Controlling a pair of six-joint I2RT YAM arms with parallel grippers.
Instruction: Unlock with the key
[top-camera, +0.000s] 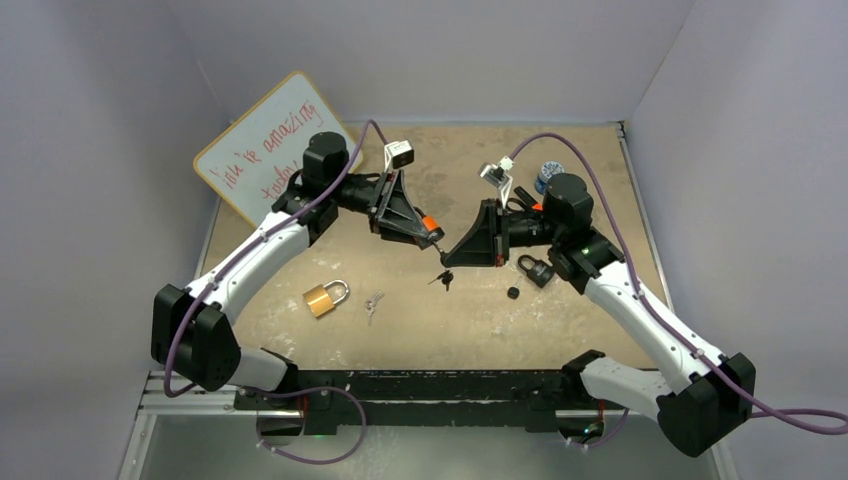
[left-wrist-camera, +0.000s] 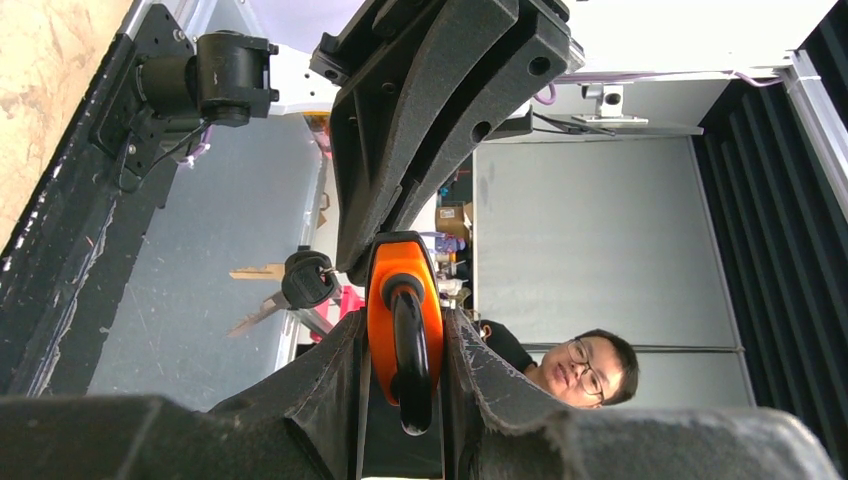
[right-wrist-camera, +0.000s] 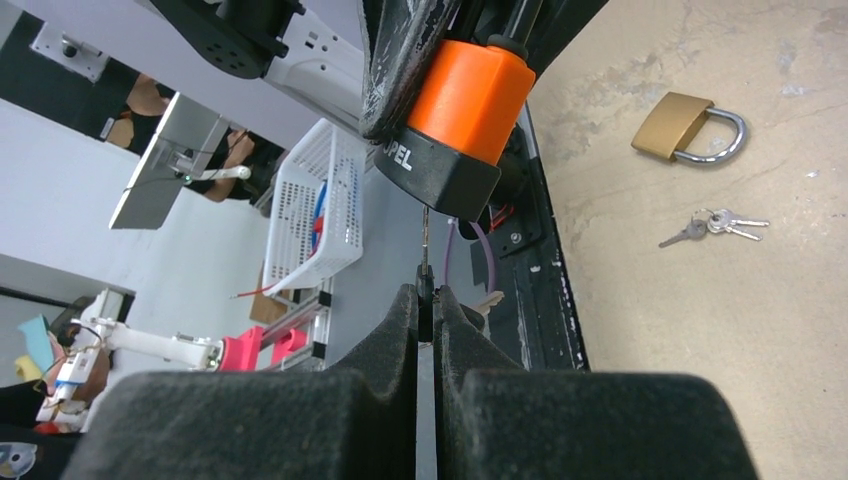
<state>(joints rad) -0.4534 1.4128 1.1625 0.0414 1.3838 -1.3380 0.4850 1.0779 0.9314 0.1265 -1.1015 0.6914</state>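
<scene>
My left gripper is shut on an orange padlock with a black shackle and holds it above the table's middle. In the left wrist view the padlock sits squeezed between my fingers. My right gripper is shut on a black-headed key, just below the padlock. In the right wrist view the key's thin blade points up at the padlock's black bottom and reaches it; how far in it goes I cannot tell. Two more black-headed keys dangle from the same ring.
A brass padlock and a bunch of silver keys lie on the table at front left. A black padlock and a small black piece lie under my right arm. A whiteboard leans at the back left.
</scene>
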